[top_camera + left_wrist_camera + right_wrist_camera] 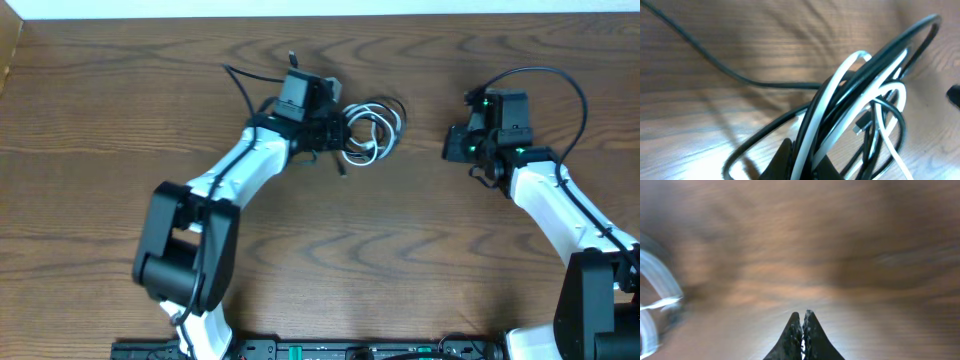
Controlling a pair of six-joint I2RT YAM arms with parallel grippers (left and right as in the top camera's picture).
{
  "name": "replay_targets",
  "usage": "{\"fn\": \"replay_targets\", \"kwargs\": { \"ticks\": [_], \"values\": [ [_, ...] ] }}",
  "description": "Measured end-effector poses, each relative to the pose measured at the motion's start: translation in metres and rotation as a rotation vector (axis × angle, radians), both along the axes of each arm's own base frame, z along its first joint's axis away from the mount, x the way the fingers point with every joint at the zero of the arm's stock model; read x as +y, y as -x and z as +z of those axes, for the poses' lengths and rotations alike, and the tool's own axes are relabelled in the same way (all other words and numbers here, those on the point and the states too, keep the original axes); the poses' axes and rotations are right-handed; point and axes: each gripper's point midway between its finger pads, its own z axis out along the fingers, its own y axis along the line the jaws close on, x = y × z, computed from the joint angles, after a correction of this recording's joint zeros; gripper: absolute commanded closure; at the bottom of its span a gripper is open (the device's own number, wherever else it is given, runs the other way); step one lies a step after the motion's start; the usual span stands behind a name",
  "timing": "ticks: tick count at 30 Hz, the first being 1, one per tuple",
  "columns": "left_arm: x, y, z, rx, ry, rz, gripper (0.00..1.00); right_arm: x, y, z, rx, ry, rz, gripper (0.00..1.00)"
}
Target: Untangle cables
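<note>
The cables (370,130) are a thin black one and a thin white one, looped in a small tangle held above the wood table, upper middle. My left gripper (335,135) is at the tangle's left edge. In the left wrist view its fingers (802,160) are shut on several black and white strands of the cables (860,100). A small plug (860,125) hangs inside the loops. My right gripper (458,145) is to the right of the tangle, apart from it. In the right wrist view its fingers (801,325) are shut and empty. A blurred white loop (655,290) shows at the left edge.
A thicker black cord (240,80) runs along the left arm. Another black cord (560,85) arcs over the right arm. A pale box edge (8,50) stands at the far left.
</note>
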Motion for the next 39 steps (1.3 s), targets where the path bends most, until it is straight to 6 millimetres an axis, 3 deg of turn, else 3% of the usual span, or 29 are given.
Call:
{"fn": "replay_targets", "kwargs": {
  "ticks": [3, 6, 10, 13, 17, 22, 30, 33, 39],
  "values": [
    [0.013, -0.003, 0.014, -0.032, -0.013, 0.012, 0.93, -0.018, -0.01, 0.006, -0.051, 0.087, -0.038, 0.99],
    [0.016, -0.003, 0.027, -0.061, -0.005, 0.004, 0.92, -0.017, -0.016, 0.011, -0.087, 0.107, -0.002, 0.92],
    [0.011, 0.0, 0.046, -0.095, 0.028, -0.027, 0.93, 0.014, -0.018, 0.02, -0.134, 0.012, 0.158, 0.64],
    [0.009, 0.002, 0.058, -0.113, 0.047, -0.035, 0.93, 0.043, -0.015, 0.032, -0.18, -0.103, 0.3, 0.54],
    [0.009, 0.004, 0.069, -0.121, 0.068, -0.022, 0.92, 0.074, -0.006, 0.049, -0.219, -0.248, 0.444, 0.51],
    [0.016, 0.007, 0.066, -0.073, 0.077, 0.01, 0.92, 0.097, 0.005, 0.066, -0.245, -0.375, 0.559, 0.47],
    [0.014, 0.016, 0.064, -0.011, 0.112, 0.007, 0.93, 0.125, 0.018, 0.068, -0.225, -0.41, 0.623, 0.44],
    [0.008, 0.02, 0.067, 0.004, 0.146, -0.022, 0.92, 0.129, 0.015, 0.061, -0.202, -0.373, 0.57, 0.45],
    [-0.002, 0.031, 0.074, 0.033, 0.212, -0.078, 0.93, 0.116, -0.001, 0.049, -0.188, -0.267, 0.399, 0.45]
  ]
}}
